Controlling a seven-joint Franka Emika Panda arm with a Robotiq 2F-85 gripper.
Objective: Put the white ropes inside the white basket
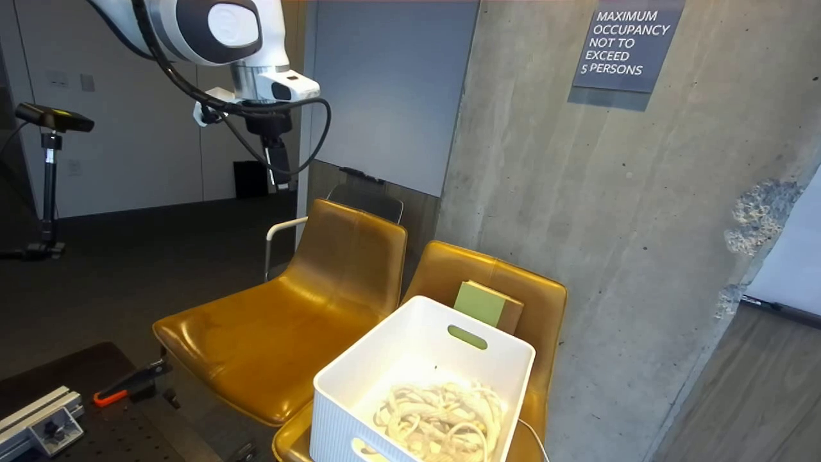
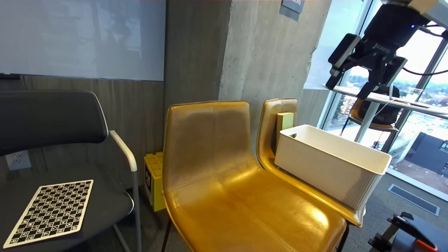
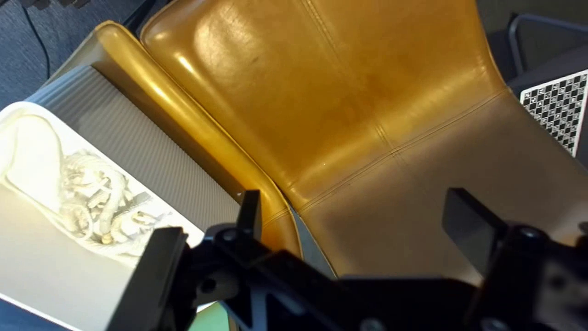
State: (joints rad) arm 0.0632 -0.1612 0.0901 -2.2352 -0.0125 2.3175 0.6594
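Note:
The white basket [image 1: 349,414] stands on the seat of a tan chair; it also shows in an exterior view [image 2: 325,171] and in the wrist view [image 3: 170,158]. The white ropes [image 1: 442,417] lie in a tangled pile inside the basket and show in the wrist view [image 3: 103,197]. In an exterior view the basket's wall hides them. My gripper [image 3: 353,197] is open with nothing between its fingers. It hangs high in the air above the chairs, beside and well above the basket, and shows in both exterior views [image 1: 279,179] [image 2: 347,87].
A second tan chair [image 2: 252,210] stands beside the basket's chair. A green book [image 1: 480,303] leans on the chair back behind the basket. A dark chair [image 2: 105,196] holds a checkered board [image 2: 52,211]. A concrete pillar [image 1: 577,205] rises behind. A camera stand [image 1: 50,186] is at left.

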